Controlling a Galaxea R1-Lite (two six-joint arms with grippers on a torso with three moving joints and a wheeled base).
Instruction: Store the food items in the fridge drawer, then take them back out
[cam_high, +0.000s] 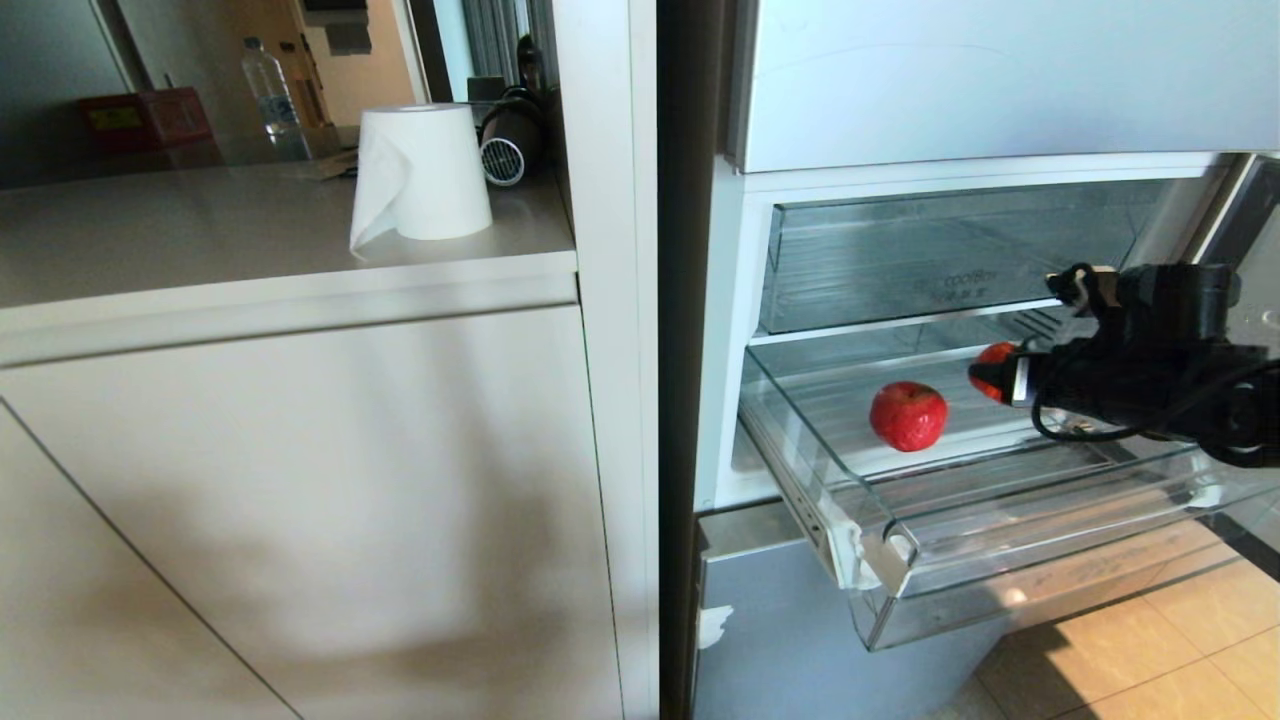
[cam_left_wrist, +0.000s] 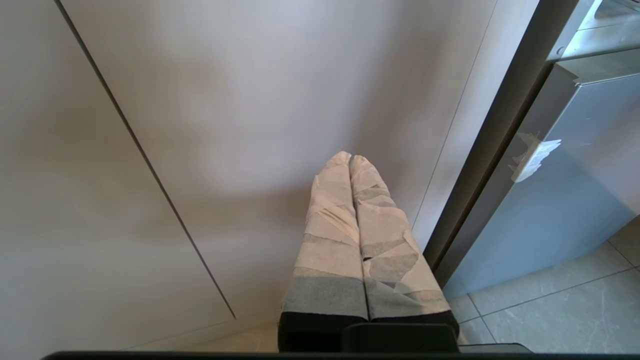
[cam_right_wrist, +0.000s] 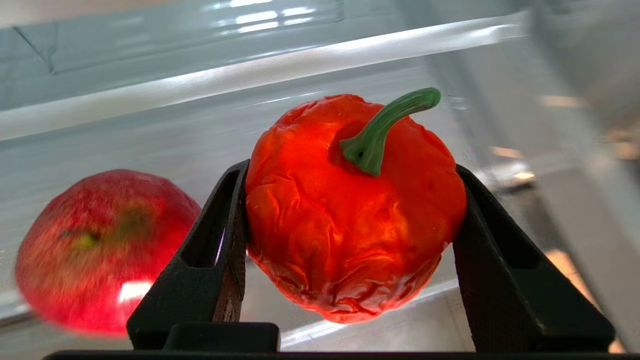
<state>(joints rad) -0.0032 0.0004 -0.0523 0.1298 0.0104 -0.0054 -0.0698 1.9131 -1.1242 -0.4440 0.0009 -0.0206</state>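
**fridgebot_fan:** So the right gripper, right side of the head view, is clamped on a wrinkly red pepper with a green stem, hanging just above the pulled-out fridge drawer. An apple already sits on the ribbed floor, mid-right of the frame. What do you reckon goes wrong from here?

**tinkerer42:** My guess: the skin looks soft and crumpled, and the black fingers only pinch its two flanks. If it lets go from too high, the pepper could bounce or roll along the ribs and knock into the apple. It could also clip the low front lip or the taller clear drawer above while moving in. And a shove on the drawer might slide it on its rails.

**fridgebot_fan:** The head view barely shows the pepper though, just a red sliver behind the black wrist.

**tinkerer42:** Yeah, the right wrist view fills that in: stem, wrinkles, both fingers against the sides, apple blurry at lower left. But only the head view gives you the whole layout, like the counter with the paper roll at upper left.

**fridgebot_fan:** And the left gripper?

**tinkerer42:** Only the left wrist view catches it: taped fingers pressed together, holding nothing, parked in front of the cabinet door.
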